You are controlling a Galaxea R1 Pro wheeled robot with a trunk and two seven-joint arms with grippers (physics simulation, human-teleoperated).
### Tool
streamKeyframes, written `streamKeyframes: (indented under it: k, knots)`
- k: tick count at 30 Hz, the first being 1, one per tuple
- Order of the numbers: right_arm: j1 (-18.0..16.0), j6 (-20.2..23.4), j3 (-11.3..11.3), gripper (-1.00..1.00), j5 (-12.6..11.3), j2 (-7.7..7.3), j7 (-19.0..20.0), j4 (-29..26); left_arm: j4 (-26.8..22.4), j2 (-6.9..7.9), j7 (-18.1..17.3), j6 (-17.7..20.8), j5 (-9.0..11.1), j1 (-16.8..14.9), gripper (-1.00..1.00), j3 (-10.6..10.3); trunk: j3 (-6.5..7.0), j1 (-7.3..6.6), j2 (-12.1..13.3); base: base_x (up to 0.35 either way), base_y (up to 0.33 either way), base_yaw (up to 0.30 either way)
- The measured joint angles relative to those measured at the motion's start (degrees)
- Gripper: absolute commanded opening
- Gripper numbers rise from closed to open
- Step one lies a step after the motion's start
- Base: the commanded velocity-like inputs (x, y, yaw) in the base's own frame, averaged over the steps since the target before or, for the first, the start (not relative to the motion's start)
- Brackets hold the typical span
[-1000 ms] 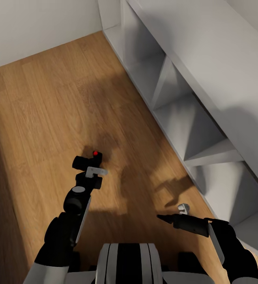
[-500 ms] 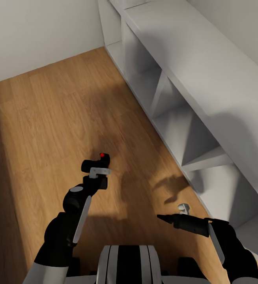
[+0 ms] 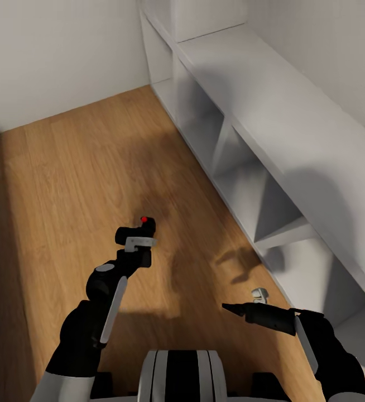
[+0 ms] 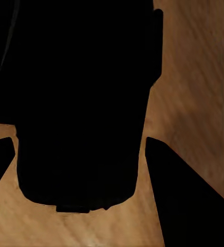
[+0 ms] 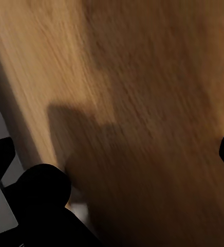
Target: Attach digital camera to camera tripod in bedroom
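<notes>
Camera view shifted up the white shelf unit (image 3: 272,139) | digital camera (image 3: 135,231) pinched by left fingers (image 3: 140,242) | rigid, light, body-held | right gripper (image 3: 244,304) spread

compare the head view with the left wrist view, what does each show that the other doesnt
Head view alone: the white shelf unit, the wall, the right gripper, and the red button topping the digital camera. Left wrist view alone: a close look at the camera's black body between the left gripper jaws. Both: the camera in the left gripper and the wood floor.
</notes>
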Motion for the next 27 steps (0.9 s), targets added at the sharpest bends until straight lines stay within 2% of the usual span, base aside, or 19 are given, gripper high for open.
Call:
streamKeyframes:
  k: [1, 3, 4, 5, 6, 7, 8, 9, 10, 12, 13, 14, 15, 19, 24, 27]
  knots:
    - [0.0, 0.0, 0.0, 1.0, 0.0, 0.0, 0.0, 0.0, 0.0, 0.06, -0.1, 0.0, 0.6, 0.0, -1.0, 0.0, 0.22, -0.03, 0.0, 0.0, 0.0, 0.0]
    - [0.0, 0.0, 0.1, 1.0, 0.0, 0.0, 0.0, 0.0, 0.0, 0.45, -2.7, -0.1, 5.0, 0.0, -1.0, 1.5, 0.66, -0.08, 0.0, 0.0, 0.0, 0.0]
    - [0.0, 0.0, 0.1, 1.0, 0.0, 0.0, 0.0, 0.0, 0.0, 0.63, -3.8, -0.2, 6.3, 0.0, -1.0, 2.4, 0.89, -0.1, 0.1, 0.0, 0.0, 0.0]
    - [0.0, 0.0, 0.1, 1.0, 0.0, 0.0, 0.0, 0.0, 0.0, 1.45, -7.8, -0.4, 10.7, 0.0, -1.0, 5.4, 1.11, -0.13, 0.1, 0.0, 0.0, 0.0]
    - [0.0, 0.0, 0.1, 1.0, 0.0, 0.0, 0.0, 0.0, 0.0, 2.32, -11.1, -0.7, 13.3, 0.0, -1.0, 7.6, 1.33, -0.16, 0.1, 0.0, 0.0, 0.0]
    - [0.0, 0.0, 0.0, 1.0, 0.0, 0.0, 0.0, 0.0, 0.0, 2.83, -12.9, -0.9, 14.6, 0.0, -1.0, 8.5, 1.55, -0.18, 0.1, 0.0, 0.0, 0.0]
    - [0.0, 0.0, 0.0, 1.0, 0.0, 0.0, 0.0, 0.0, 0.1, 3.77, -16.6, -1.0, 16.5, 0.1, -1.0, 10.0, 1.77, -0.21, 0.1, 0.0, 0.0, 0.0]
    - [0.0, 0.0, 0.0, 1.0, 0.0, 0.0, 0.0, 0.0, 0.1, 4.25, -18.6, -1.1, 17.1, 0.2, -1.0, 10.6, 1.99, -0.23, 0.1, 0.0, 0.0, 0.0]
    - [0.0, 0.0, 0.1, 1.0, 0.0, 0.0, 0.0, 0.0, 0.2, 5.09, -22.4, -1.1, 18.4, 0.4, -1.0, 11.4, 2.22, -0.26, 0.1, 0.0, 0.0, 0.0]
    - [0.0, 0.0, 0.1, 1.0, 0.0, 0.0, 0.0, 0.0, 0.4, 5.79, -26.0, -1.1, 19.3, 0.5, -1.0, 12.0, 2.66, -0.31, 0.2, 0.0, 0.0, 0.0]
    - [0.0, 0.0, 0.1, 1.0, 0.0, 0.0, 0.0, 0.0, 0.4, 6.24, -29.1, -1.1, 20.2, 0.5, -1.0, 12.5, 2.88, -0.34, 0.2, 0.0, 0.0, 0.0]
    - [0.0, 0.0, 0.1, 1.0, -0.1, 0.0, 0.0, 0.0, 0.6, 6.69, -33.7, -1.1, 21.8, 0.6, -1.0, 14.0, 3.1, -0.36, 0.2, 0.0, 0.0, 0.0]
    - [0.0, 0.0, 0.1, 1.0, -0.1, 0.0, 0.0, -0.1, 0.6, 6.81, -35.2, -1.2, 22.0, 0.6, -1.0, 14.9, 3.32, -0.39, 0.2, 0.0, 0.0, 0.0]
    - [0.0, 0.2, 0.1, 1.0, -0.1, 0.0, 0.0, -0.3, 0.9, 6.94, -36.9, -1.4, 22.8, 0.6, -1.0, 16.7, 4.21, -0.49, 0.3, 0.0, 0.0, 0.0]
    - [0.0, 0.2, 0.1, 1.0, 0.3, 0.04, 0.0, -0.4, 1.3, 6.82, -37.3, -1.6, 23.1, 0.8, -1.0, 17.4, 5.32, -0.62, 0.3, 0.0, 0.0, 0.0]
    - [0.0, 0.5, 0.1, 1.0, 0.6, 0.08, -0.1, -0.4, 1.7, 6.19, -37.3, -1.6, 23.3, 0.9, -1.0, 17.6, 5.98, -0.7, 0.4, 0.0, 0.0, 0.0]
